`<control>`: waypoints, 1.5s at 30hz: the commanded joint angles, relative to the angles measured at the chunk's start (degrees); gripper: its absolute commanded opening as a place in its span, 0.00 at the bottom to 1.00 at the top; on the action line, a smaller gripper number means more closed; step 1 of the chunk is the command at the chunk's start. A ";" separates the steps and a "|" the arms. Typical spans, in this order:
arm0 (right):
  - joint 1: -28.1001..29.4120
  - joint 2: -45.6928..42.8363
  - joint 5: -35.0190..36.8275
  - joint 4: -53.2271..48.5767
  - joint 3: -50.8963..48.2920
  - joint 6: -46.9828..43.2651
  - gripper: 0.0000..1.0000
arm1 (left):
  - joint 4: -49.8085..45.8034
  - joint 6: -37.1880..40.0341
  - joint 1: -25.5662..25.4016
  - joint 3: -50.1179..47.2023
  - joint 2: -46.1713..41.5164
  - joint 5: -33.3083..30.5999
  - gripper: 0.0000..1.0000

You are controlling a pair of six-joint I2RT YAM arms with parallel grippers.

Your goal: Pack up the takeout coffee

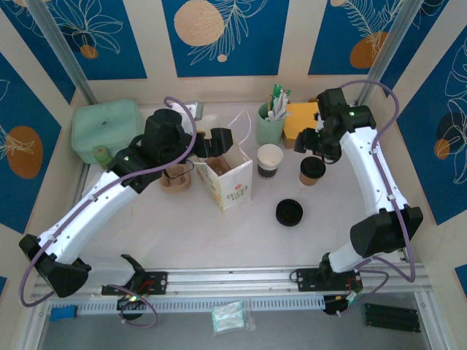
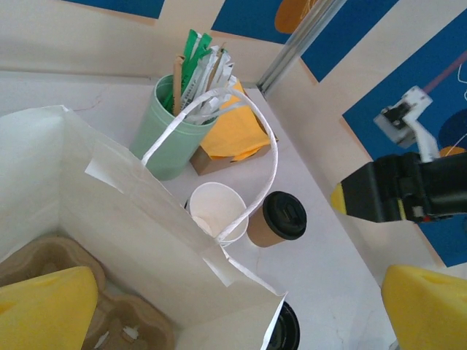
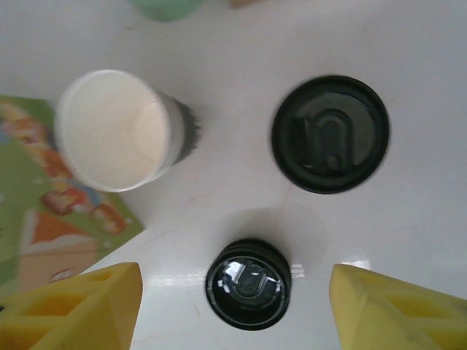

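1. The coffee cup (image 1: 312,173) stands upright on the table, right of centre, with a black lid (image 3: 330,133) on it. It is just right of the white cup (image 1: 269,160) and not touching it. A loose lid (image 1: 289,212) lies on the table nearer than both.
2. The right gripper (image 3: 235,277) is raised over this group with its jaws apart and nothing between them.
3. In the right wrist view, the coffee cup lies beyond and a little to the right of the gap between the fingers. The loose lid, not the cup, sits in line with that gap. To centre on the cup, the gripper would probably need to shift far and right before it descends.
4. The cup's long axis is vertical. A grasp would likely close across the kraft wall below the lid, from the side or from above at a tilt.
5. The right arm is much the nearer to the cup. The left gripper (image 2: 241,292) is at the top edge of the bag (image 1: 230,182), with its jaws wide apart and empty.
6. The bag stands left of the cup, with the white cup between them. A carry to the bag would probably have to clear the white cup and the bag's looped handles (image 2: 219,109).
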 commanded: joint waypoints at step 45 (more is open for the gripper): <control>-6.41 21.00 2.54 6.04 -1.44 -2.38 0.80 | 0.91 1.87 -0.43 2.74 2.31 4.07 0.99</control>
